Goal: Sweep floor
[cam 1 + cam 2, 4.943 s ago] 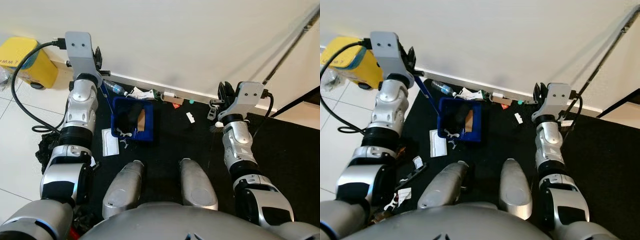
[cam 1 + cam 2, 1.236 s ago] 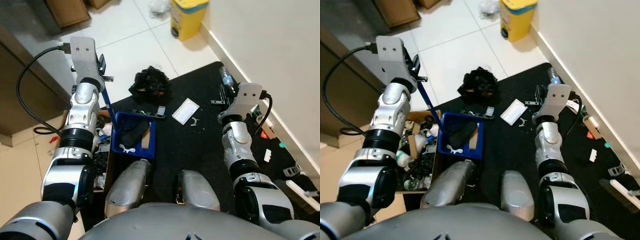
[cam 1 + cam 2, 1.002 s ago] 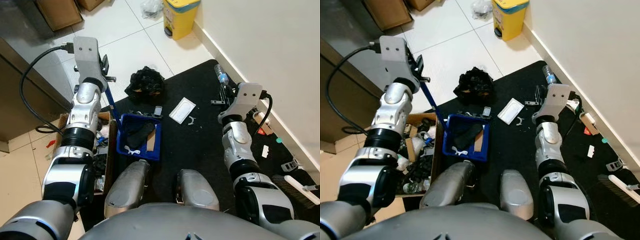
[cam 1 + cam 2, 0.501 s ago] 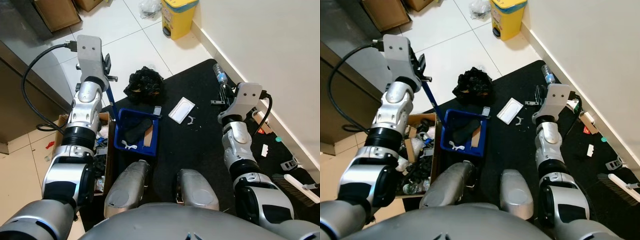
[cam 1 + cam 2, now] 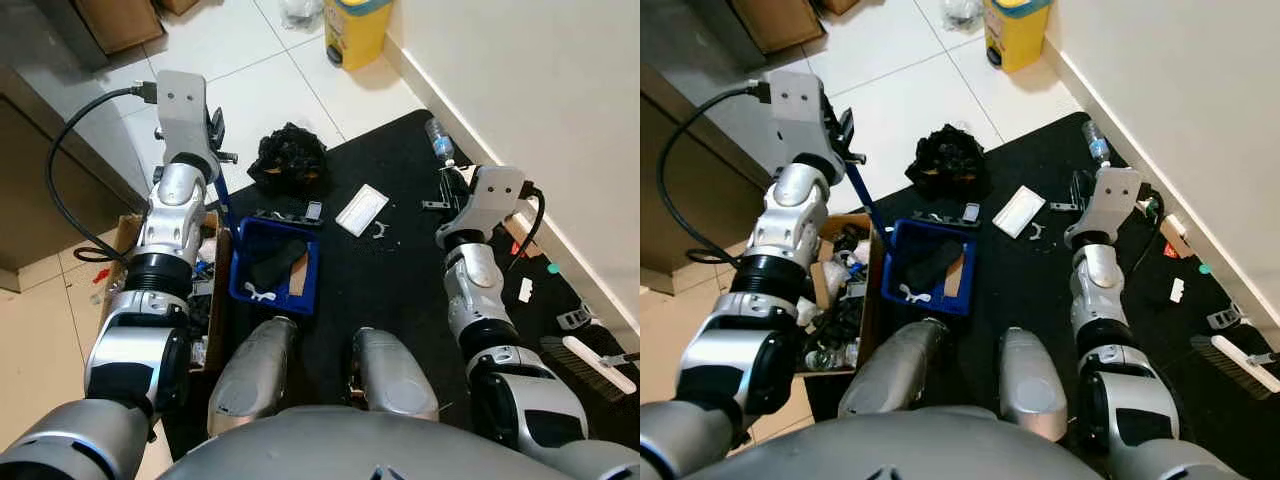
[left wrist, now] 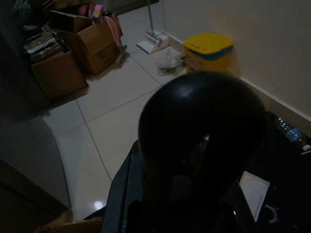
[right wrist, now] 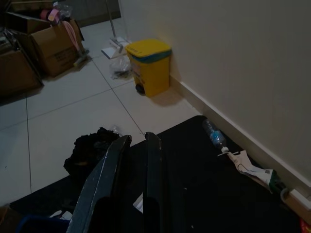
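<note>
Blue dustpan [image 5: 275, 265] hangs low over the black mat [image 5: 400, 250], just ahead of the robot's left knee, tilted, holding a dark item, a brown strip and small white bits. Its long blue handle [image 5: 222, 205] runs up to the left hand [image 5: 214, 140], which is clamped round it; in the left wrist view a dark rounded shape, apparently the handle end, blocks the fingers.

Right hand [image 7: 131, 165] is raised over the mat near the wall, fingers almost together with a thin gap, nothing in them.

Litter on the mat: black crumpled bag [image 5: 288, 160] at the mat's far edge, partly on the white tile floor [image 5: 260, 90]; white flat packet [image 5: 361, 209] just past the dustpan; a small white clip [image 5: 379, 231] next to it; a dark strip of parts [image 5: 285, 213] along the dustpan's far rim. Plastic bottle [image 5: 437, 140] lies at the wall [image 5: 520, 90] skirting, a crumpled wrapper [image 7: 248, 165] close beside it. White scrap [image 5: 524, 290] and small green dot [image 5: 553, 268] lie further along the skirting, on the right arm's side. Long-handled broom [image 5: 590, 362] with pale head lies on the mat to the robot's far right.

Yellow bin [image 5: 357, 28] stands on the tiles against the wall. Open cardboard box [image 5: 835, 300] full of mixed junk sits by the left arm, just beside the dustpan. More cardboard boxes [image 6: 63, 53] stand further off.
</note>
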Robot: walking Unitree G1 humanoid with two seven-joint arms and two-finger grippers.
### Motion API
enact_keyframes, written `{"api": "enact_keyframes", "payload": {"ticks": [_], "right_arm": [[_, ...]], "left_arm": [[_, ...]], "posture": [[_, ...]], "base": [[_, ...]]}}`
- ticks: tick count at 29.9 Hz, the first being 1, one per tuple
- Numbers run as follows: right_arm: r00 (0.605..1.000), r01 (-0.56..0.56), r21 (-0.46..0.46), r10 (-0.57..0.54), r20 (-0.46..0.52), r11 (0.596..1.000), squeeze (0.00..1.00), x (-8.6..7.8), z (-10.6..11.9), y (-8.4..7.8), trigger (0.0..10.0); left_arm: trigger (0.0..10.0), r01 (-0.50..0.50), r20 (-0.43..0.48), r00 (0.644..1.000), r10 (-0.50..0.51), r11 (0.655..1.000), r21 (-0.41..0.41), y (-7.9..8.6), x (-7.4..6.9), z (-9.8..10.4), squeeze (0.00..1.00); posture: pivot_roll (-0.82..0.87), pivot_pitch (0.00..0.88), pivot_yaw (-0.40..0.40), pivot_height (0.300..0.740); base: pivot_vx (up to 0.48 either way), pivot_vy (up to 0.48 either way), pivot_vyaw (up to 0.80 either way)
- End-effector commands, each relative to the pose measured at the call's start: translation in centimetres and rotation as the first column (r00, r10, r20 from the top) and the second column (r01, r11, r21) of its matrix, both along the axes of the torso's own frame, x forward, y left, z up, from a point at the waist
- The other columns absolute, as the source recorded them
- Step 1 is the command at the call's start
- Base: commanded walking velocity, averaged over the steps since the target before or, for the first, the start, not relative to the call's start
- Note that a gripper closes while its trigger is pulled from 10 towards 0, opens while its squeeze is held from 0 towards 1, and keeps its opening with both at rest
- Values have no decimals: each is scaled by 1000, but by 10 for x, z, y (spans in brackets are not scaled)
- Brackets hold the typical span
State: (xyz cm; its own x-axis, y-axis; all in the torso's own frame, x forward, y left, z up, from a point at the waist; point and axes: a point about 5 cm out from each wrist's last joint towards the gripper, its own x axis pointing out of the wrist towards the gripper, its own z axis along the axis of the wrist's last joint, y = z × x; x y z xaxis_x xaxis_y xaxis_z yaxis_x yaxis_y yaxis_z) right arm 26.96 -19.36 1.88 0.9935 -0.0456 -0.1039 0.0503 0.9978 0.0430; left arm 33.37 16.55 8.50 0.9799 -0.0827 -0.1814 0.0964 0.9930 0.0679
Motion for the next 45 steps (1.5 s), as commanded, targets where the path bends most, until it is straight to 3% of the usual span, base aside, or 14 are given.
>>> {"api": "enact_keyframes", "payload": {"ticks": [1, 45], "right_arm": [[1000, -1, 6, 2, -17, 1000, 0, -2, -3, 2, 10000], [1000, 1, -1, -1, -30, 1000, 0, -2, -5, 2, 10000]], "left_arm": [[10000, 7, 61, 998, -7, 1000, 2, 0, 4, 12, 0], [10000, 6, 56, 998, -6, 1000, -1, -1, 4, 11, 0]], "posture": [[54, 0, 49, 740], [51, 0, 49, 740]], "base": [[-330, 0, 0], [-312, 0, 0]]}}
